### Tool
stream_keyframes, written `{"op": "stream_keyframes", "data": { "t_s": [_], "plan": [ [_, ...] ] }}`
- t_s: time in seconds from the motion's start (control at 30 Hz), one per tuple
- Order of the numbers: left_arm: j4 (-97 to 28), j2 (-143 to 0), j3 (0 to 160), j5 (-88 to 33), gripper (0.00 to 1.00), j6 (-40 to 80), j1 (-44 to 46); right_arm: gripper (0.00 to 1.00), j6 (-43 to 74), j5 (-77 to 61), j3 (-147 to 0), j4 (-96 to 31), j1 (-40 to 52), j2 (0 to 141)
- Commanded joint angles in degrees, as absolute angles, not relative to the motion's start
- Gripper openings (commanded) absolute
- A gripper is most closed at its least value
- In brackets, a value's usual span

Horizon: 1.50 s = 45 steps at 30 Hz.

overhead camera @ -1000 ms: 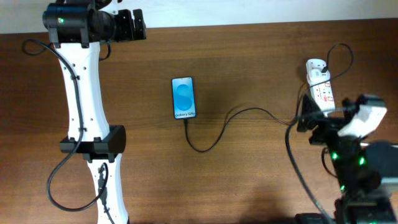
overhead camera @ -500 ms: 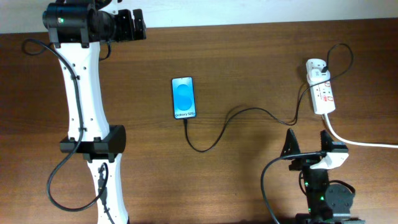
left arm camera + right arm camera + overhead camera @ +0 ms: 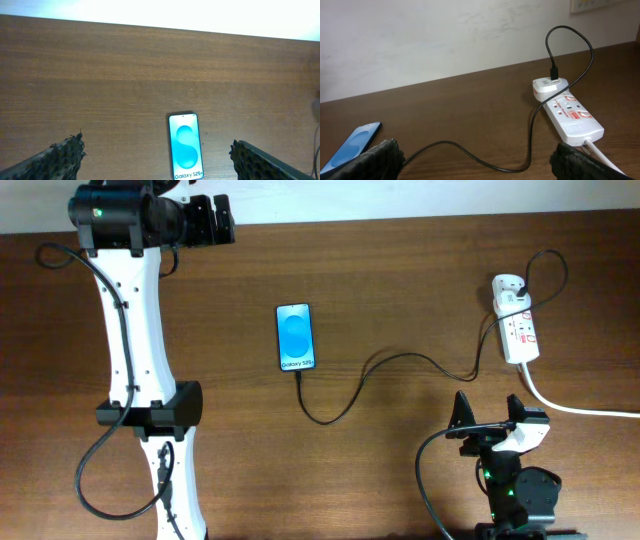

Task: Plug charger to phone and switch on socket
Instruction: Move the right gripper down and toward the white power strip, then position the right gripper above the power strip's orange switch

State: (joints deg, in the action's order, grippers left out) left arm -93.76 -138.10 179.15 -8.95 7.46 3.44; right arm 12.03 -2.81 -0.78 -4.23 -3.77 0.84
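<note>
The phone [image 3: 295,337] lies flat mid-table with its blue screen lit; it also shows in the left wrist view [image 3: 185,146] and at the left edge of the right wrist view [image 3: 354,145]. The charger cable [image 3: 385,365] runs from the phone's lower end to the white adapter on the socket [image 3: 517,330], which also shows in the right wrist view [image 3: 568,115] with the cable [image 3: 485,161] curving before it. My left gripper [image 3: 208,221] is open at the far left, empty. My right gripper [image 3: 490,418] is open near the front edge, below the socket, empty.
The socket's thick white cord [image 3: 580,408] runs off to the right edge. The left arm's white links [image 3: 135,370] stretch down the table's left side. A pale wall [image 3: 445,35] stands behind the table's far edge.
My right arm has drawn back from the socket toward the front edge and now sits low there with jaws open. The left arm, phone and cable have not moved.
</note>
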Motion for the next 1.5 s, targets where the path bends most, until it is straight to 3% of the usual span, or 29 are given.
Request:
{"op": "stream_keyframes", "data": {
  "t_s": [0.0,1.03,1.2,1.47],
  "plan": [
    [-93.78,-136.79,179.72,-8.51,0.99,7.16,3.20,0.98,12.45,-2.87,-0.32,-4.25,-4.16,0.19],
    [-93.78,-136.90,179.28,-8.51,0.99,7.16,3.20,0.98,12.45,-3.22,-1.04,-2.24,-4.16,0.25],
    [-93.78,-136.90,179.28,-8.51,0.99,7.16,3.20,0.98,8.29,-3.81,-14.50,-7.66,-4.21,10.02],
    [-93.78,-136.90,179.28,-8.51,0.99,7.16,3.20,0.98,8.36,-3.84,-49.74,-28.27,-4.21,44.88]
  ]
}}
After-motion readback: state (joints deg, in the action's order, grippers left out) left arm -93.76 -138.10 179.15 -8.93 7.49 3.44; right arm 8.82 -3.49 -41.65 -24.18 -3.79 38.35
